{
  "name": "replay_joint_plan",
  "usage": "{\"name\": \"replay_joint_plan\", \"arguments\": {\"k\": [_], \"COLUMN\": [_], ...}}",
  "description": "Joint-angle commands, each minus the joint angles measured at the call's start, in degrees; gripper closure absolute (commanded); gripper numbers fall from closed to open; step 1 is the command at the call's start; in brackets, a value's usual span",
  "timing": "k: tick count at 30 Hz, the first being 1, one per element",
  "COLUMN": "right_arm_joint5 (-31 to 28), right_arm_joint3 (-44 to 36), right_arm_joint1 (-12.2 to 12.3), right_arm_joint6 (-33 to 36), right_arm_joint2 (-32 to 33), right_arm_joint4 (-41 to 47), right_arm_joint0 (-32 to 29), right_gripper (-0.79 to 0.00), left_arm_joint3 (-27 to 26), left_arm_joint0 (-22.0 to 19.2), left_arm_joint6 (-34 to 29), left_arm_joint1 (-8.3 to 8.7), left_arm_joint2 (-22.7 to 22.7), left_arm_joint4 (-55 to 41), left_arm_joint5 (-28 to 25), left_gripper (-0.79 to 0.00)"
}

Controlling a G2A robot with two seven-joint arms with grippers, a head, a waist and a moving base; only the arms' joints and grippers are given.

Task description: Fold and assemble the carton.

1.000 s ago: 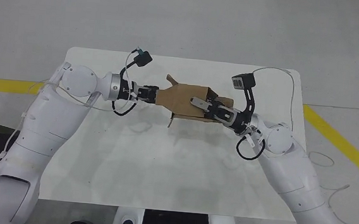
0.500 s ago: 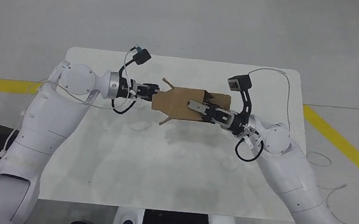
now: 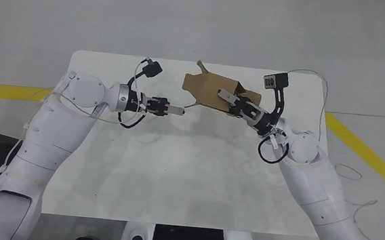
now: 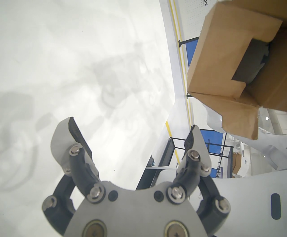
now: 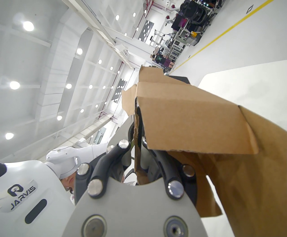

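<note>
White worktop [image 3: 174, 180] spreads under both arms, with shadows of the arms across its middle.

The brown cardboard carton [image 3: 212, 91] hangs over the far middle of the worktop, nearer the right arm's side, and is carried by that arm alone. It is a partly formed sleeve with loose flaps: one sticks out at its far corner and another points down toward the left arm. In the left wrist view the carton [image 4: 219, 67] shows an open end with a dark interior and a flap hanging off the lower corner. Half a second ago it lay level between the two arms. It has since swung away from the left arm toward the far edge and sits skewed in the top view.

The right tool [image 3: 229, 99] is closed on a wall at the carton's near end. Its own wrist view shows the right tool [image 5: 139, 139] pinching a cardboard panel [image 5: 190, 125] edge-on between the fingers (the grip looks the same as in both earlier frames).

The left tool [image 3: 175, 110] was open at the carton's other end before. It is now clear of the carton and is just beside the hanging flap without touching it. In its wrist view the left tool [image 4: 132, 132] is spread wide with nothing between the fingers.
</note>
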Motion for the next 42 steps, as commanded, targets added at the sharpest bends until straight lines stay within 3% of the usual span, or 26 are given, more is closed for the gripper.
{"name": "replay_joint_plan", "arguments": {"k": [1,20,37,42], "right_arm_joint5": [0.5,3.0,4.3,5.1], "right_arm_joint3": [-0.1,-2.1,-2.1,-2.1], "right_arm_joint1": [-0.2,-0.8,-1.0,-0.5], "right_arm_joint6": [-0.8,2.7,2.2,5.6], "right_arm_joint2": [-0.5,-3.6,-2.6,-1.3], "right_arm_joint4": [-1.1,-6.3,-7.9,-6.7], "right_arm_joint0": [-0.1,-0.1,-0.6,-1.7], "right_gripper": [0.000,0.000,0.000,0.000], "left_arm_joint3": [-0.8,-0.3,-1.5,-0.4], "left_arm_joint0": [0.2,-0.1,0.0,-0.1], "left_arm_joint6": [-0.4,-0.5,-1.4,-1.2], "left_arm_joint1": [-0.01,0.10,0.01,0.15], "left_arm_joint2": [0.2,-0.6,0.1,-0.3], "left_arm_joint4": [-0.3,-1.7,-2.1,-1.4], "left_arm_joint5": [0.2,0.8,0.7,0.5], "left_gripper": [-0.785,-0.785,-0.785,-0.785]}}
